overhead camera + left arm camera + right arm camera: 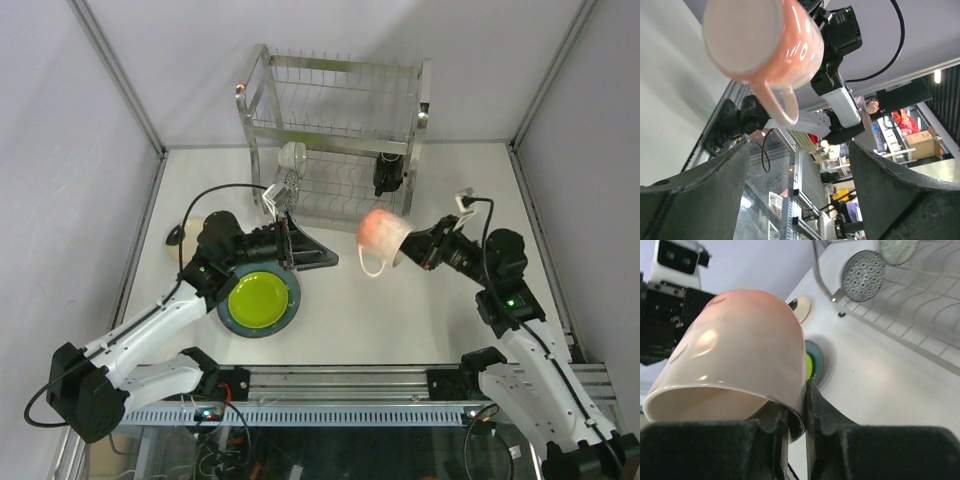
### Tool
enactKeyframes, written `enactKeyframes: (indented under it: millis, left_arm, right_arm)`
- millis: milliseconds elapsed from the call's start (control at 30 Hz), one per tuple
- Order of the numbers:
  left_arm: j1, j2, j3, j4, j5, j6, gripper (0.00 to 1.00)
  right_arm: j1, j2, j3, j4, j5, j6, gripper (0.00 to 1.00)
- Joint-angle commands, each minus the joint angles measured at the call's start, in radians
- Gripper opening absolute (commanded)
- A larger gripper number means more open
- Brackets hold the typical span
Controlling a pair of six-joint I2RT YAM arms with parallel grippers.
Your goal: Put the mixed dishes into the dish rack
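My right gripper (408, 248) is shut on the rim of the pink mug (382, 236), one finger inside and one outside (815, 405). It holds the mug tilted in the air in front of the dish rack (335, 110). The mug also shows in the left wrist view (765, 35). My left gripper (312, 256) is open and empty beside the lime-green plate (257, 297), which lies on the blue-grey plate (288, 316). The cream plate (184, 233) lies left, partly hidden by my left arm. The patterned bowl (862, 269) and grey-green saucer (897, 250) stand in the rack's lower tier.
A dark item (388, 172) sits on the rack's lower shelf at the right, and a pale dish (292, 155) at the left. White walls enclose the table on three sides. A metal rail (330, 385) runs along the near edge.
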Motion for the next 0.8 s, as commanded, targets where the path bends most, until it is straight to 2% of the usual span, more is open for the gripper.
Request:
enactKeyframes:
  millis: [0,267,600,767]
  left_arm:
    - [-0.017,-0.016,-0.021,0.111,0.036,-0.125,0.83]
    - [-0.037,-0.026,-0.037,0.033,0.004,-0.089,0.84]
    - [-0.050,-0.029,-0.032,-0.027,-0.033,-0.060,0.85]
    - [-0.049,-0.033,-0.044,-0.025,-0.054,-0.057,0.85]
  right_arm:
    - [0.124,0.016,0.015,0.173,0.105,-0.049,0.00]
    - [0.281,0.113,0.020,0.307,0.202,-0.050,0.00]
    - [0.375,0.201,0.048,0.384,0.249,-0.063,0.00]
    - [0.392,0.190,0.066,0.356,0.274,-0.084,0.00]
